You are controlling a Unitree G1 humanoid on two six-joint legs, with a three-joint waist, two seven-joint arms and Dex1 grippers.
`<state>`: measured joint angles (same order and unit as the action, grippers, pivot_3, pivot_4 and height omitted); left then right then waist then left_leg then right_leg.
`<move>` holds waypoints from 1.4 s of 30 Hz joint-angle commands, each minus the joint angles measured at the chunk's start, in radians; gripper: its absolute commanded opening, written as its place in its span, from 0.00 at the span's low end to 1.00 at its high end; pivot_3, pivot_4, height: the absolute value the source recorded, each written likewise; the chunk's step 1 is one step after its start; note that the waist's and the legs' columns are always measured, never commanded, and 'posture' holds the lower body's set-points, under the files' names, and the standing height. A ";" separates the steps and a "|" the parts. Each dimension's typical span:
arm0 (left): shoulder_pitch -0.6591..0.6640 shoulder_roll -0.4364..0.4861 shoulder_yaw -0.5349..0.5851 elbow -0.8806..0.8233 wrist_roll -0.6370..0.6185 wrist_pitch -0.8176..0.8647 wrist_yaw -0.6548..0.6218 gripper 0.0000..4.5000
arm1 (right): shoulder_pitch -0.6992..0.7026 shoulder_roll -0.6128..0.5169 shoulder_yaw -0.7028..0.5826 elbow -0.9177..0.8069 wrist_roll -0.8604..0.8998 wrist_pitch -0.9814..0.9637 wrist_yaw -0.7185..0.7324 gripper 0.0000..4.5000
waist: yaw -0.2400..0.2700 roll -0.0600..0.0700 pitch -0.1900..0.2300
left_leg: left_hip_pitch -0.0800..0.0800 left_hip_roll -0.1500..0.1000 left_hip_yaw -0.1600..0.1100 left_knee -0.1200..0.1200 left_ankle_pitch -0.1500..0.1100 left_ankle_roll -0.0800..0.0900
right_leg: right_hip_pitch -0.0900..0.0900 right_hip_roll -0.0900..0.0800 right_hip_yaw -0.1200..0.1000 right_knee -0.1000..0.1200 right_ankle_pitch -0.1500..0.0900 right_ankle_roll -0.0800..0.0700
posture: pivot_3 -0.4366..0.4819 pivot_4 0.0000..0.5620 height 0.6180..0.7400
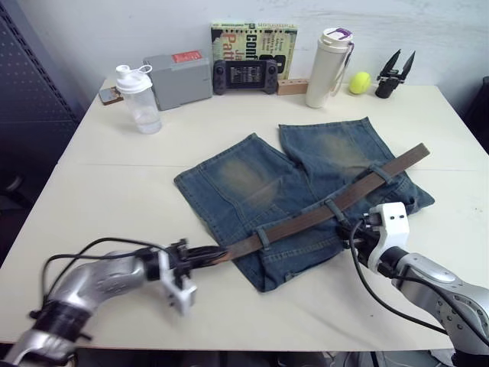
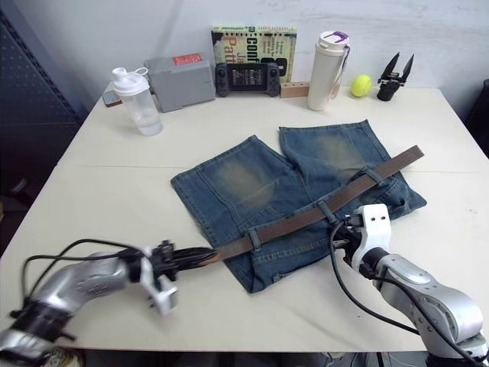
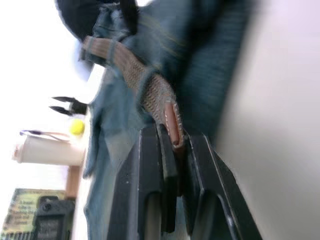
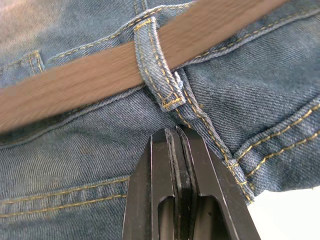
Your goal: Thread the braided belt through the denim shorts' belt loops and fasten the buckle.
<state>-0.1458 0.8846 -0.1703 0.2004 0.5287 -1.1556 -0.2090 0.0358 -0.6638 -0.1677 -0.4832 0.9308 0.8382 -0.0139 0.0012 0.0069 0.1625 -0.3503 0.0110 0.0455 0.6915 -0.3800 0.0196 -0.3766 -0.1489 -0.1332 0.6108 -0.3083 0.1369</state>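
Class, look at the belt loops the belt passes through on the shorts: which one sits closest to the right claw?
The middle belt loop, right beside the right claw. The other two loops sit further along the braided belt.

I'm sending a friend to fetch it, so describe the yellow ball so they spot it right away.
Look along the far edge of the table, behind the denim shorts. Towards the right end stands a tall white bottle; the tennis ball sits beside it, before the black two-pronged claw part. It is the one round, bright yellow-green thing there.
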 commanded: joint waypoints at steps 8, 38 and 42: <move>0.207 0.369 0.142 0.559 0.352 -0.255 0.338 0.00 | -0.021 0.089 0.022 0.011 -0.059 0.091 0.002 0.02 | -0.009 -0.003 -0.002 | 0.014 0.003 0.012 -0.011 -0.003 0.001 | 0.002 0.000 0.000 0.001 -0.001 -0.002 | 0.48 0.27 0.92; 0.161 0.580 -0.213 -0.042 -0.279 -0.120 0.348 1.00 | -0.158 0.183 -0.132 0.021 0.011 0.219 0.079 0.63 | -0.036 -0.011 -0.010 | 0.016 0.004 0.023 -0.010 -0.011 0.003 | -0.002 -0.015 -0.004 0.002 -0.002 -0.006 | 0.48 0.27 0.92; 0.192 0.563 -0.300 -0.335 -0.596 0.145 0.109 1.00 | -0.176 0.124 -0.253 0.002 0.204 0.280 0.120 0.98 | -0.027 0.001 0.002 | 0.014 0.000 0.023 -0.008 -0.011 0.006 | -0.001 -0.014 -0.005 0.000 0.000 -0.003 | 0.48 0.27 0.92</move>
<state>0.0372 1.4603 -0.4307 -0.0016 0.0886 -1.1224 0.0017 -0.1258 -0.4965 -0.3414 -0.4592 1.0425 1.0957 0.0800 -0.0255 0.0075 0.1648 -0.3366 0.0106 0.0684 0.6837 -0.3910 0.0261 -0.3769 -0.1629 -0.1377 0.6099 -0.3080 0.1351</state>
